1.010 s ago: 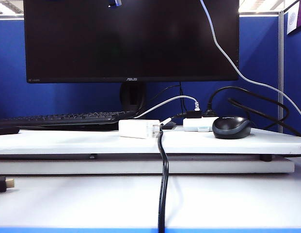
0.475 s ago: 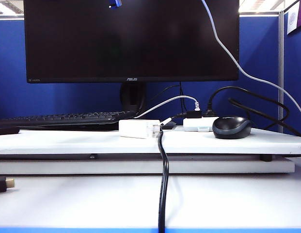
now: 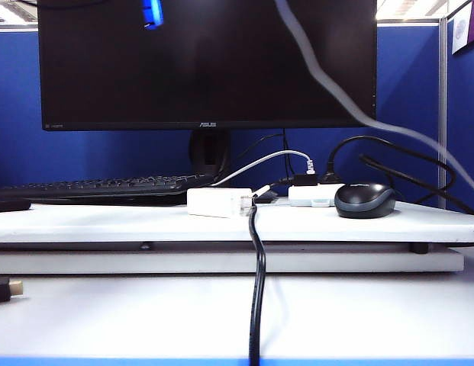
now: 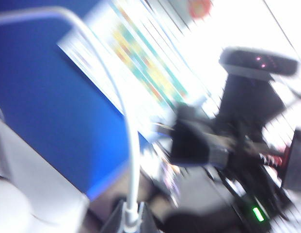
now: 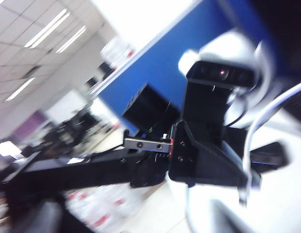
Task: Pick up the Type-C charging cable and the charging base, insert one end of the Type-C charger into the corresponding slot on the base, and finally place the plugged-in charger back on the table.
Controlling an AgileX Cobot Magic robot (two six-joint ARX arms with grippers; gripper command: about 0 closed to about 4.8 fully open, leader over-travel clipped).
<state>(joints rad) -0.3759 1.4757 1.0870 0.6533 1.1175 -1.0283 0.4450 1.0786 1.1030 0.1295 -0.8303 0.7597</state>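
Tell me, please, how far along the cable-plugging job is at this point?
Done: the Type-C charging cable is lifted, one end clamped in the left gripper, held high. In hand: the right gripper faces it up there, jaws too blurred to read. Left: the charging base lies untouched on the table; picking it up, plugging in and setting down remain.

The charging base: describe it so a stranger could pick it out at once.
Under the ASUS monitor, on the white table, the charging base lies left of the black mouse. Unlike the white box behind, no black plugs sit on it.
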